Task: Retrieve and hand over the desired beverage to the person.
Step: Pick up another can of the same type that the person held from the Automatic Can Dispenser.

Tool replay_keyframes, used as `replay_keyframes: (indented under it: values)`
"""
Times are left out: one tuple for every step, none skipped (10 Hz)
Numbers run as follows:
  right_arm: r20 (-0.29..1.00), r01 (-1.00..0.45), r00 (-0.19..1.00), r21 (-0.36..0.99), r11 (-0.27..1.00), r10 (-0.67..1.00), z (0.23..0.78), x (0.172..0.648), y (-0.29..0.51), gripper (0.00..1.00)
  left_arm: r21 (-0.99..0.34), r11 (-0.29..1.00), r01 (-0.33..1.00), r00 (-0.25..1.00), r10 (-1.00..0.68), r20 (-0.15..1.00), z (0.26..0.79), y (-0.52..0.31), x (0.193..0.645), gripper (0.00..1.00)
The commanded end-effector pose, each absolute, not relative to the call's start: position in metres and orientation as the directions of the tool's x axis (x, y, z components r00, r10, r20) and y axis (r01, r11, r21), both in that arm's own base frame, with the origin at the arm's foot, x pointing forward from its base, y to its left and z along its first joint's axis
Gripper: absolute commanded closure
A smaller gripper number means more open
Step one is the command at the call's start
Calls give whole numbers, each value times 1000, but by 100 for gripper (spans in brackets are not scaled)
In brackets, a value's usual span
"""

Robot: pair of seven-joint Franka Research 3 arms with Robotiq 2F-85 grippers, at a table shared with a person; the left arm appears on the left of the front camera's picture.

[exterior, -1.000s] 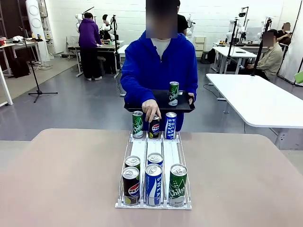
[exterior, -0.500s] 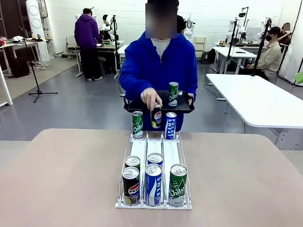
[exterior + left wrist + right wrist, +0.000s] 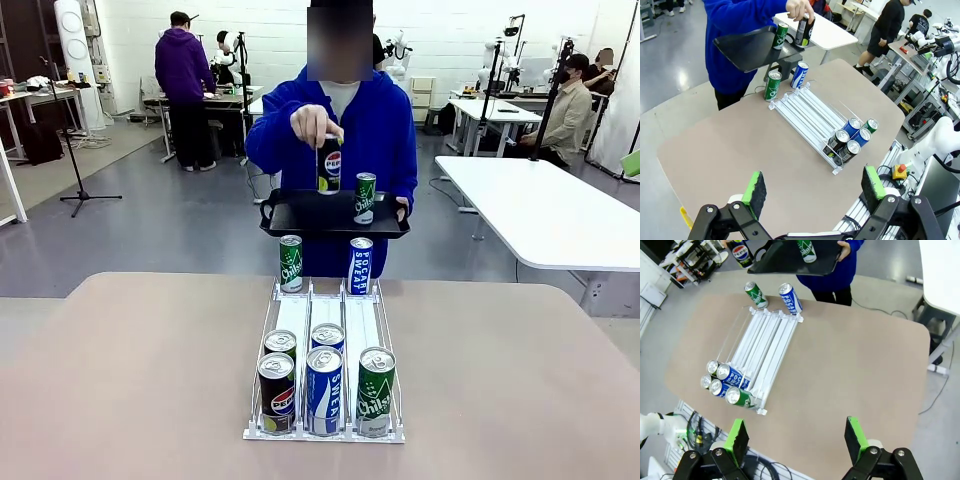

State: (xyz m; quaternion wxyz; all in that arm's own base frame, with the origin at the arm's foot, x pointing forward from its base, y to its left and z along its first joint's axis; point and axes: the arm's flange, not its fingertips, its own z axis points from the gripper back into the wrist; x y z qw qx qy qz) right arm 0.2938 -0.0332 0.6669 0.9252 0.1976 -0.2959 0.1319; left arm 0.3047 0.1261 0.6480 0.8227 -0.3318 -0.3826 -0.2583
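Person's hand [image 3: 312, 122] holds a Pepsi can [image 3: 328, 165] above the black tray [image 3: 295, 215] — left claw [image 3: 813, 185], right claw [image 3: 796, 434] both wide open, empty.

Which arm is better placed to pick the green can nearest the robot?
Right, probably: the green can stands in the right lane of the rack, outermost on that arm's side, and the right gripper is open.

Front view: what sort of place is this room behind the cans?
Probably a robotics lab or test workshop, not a shop: white worktables stand on a bare grey floor, a tripod stand stands at the left, and a red emergency-stop button sits beside the beige table.
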Motion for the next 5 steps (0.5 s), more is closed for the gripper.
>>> replay_keyframes:
  values:
    - [588,-364,797,286,886,138,671,296,-32,0,-338,632,697,553,-175,815,649,127,304,0]
    - [588,-364,797,286,886,138,671,296,-32,0,-338,632,697,553,-175,815,649,127,304,0]
    - [588,-364,797,286,886,138,671,296,-32,0,-338,632,697,553,-175,815,649,127,304,0]
    - [588,-364,797,286,886,138,671,296,-32,0,-338,632,697,553,-175,815,649,127,304,0]
    - [588,-364,797,286,886,138,671,296,-32,0,-338,632,697,553,-175,815,649,127,304,0]
